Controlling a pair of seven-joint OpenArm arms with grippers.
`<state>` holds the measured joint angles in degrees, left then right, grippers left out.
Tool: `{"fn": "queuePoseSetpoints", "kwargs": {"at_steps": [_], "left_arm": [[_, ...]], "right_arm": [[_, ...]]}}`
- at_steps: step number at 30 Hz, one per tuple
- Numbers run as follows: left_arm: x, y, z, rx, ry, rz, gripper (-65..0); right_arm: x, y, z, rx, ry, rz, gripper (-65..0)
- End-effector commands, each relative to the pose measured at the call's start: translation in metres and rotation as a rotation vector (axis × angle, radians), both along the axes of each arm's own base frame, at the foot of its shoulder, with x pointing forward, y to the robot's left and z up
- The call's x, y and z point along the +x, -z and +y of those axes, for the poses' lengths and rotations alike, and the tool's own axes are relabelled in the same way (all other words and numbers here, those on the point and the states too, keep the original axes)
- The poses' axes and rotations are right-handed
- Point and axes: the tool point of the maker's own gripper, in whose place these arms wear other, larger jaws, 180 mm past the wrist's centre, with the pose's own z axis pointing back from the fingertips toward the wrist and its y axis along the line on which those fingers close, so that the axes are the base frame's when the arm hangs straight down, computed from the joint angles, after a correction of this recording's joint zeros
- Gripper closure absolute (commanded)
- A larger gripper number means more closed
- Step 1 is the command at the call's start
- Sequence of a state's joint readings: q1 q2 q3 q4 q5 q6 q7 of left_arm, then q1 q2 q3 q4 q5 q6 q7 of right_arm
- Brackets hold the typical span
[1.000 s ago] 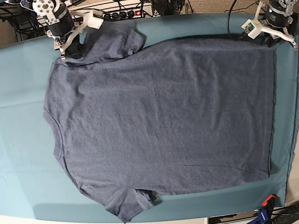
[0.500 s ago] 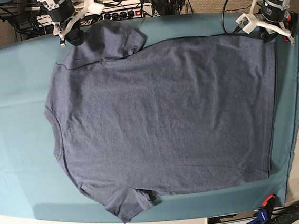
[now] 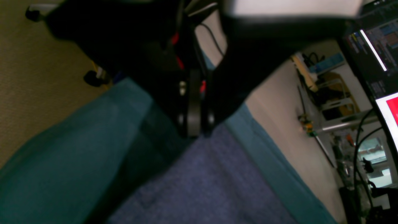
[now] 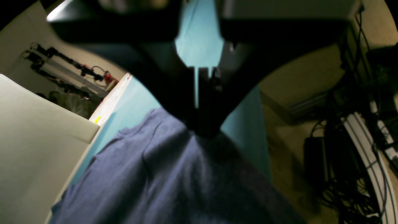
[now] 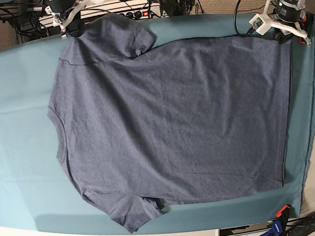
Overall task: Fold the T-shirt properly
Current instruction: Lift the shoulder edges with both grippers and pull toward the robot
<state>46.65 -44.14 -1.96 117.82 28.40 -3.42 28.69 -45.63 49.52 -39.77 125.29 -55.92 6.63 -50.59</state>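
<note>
Pinching the far edge of the heathered slate-blue cotton T-shirt [image 5: 169, 122], the right gripper [image 4: 203, 132] has its fingers closed on the shoulder by the sleeve, the left gripper [image 3: 192, 133] closed on the hem corner. Only its near part lies on the teal-covered worktop [image 5: 11, 109]. Folding well likely means lifting both corners evenly, keeping that edge taut.
</note>
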Motion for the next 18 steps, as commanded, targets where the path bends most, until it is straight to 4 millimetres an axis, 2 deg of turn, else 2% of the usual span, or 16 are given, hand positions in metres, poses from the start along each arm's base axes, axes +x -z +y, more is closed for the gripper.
{"fn": "queuePoseSetpoints", "kwargs": {"at_steps": [1, 12, 14, 18], "left_arm": [[0.004, -0.008, 0.002, 0.016, 0.004, -0.024, 0.0], [-0.024, 0.004, 0.003, 0.018, 0.005, 0.055, 0.0], [-0.026, 0.004, 0.003, 0.018, 0.003, 0.059, 0.0], [-0.026, 0.005, 0.004, 0.021, -0.001, 0.06, 0.0]], "right_arm": [[0.0, -0.006, -0.001, -0.003, -0.001, -0.015, 0.0], [-0.002, -0.006, -0.008, -0.033, 0.029, -0.012, 0.0], [-0.002, -0.006, -0.009, -0.035, 0.031, -0.012, 0.0], [-0.015, -0.004, -0.009, -0.043, 0.024, 0.015, 0.0]]}}
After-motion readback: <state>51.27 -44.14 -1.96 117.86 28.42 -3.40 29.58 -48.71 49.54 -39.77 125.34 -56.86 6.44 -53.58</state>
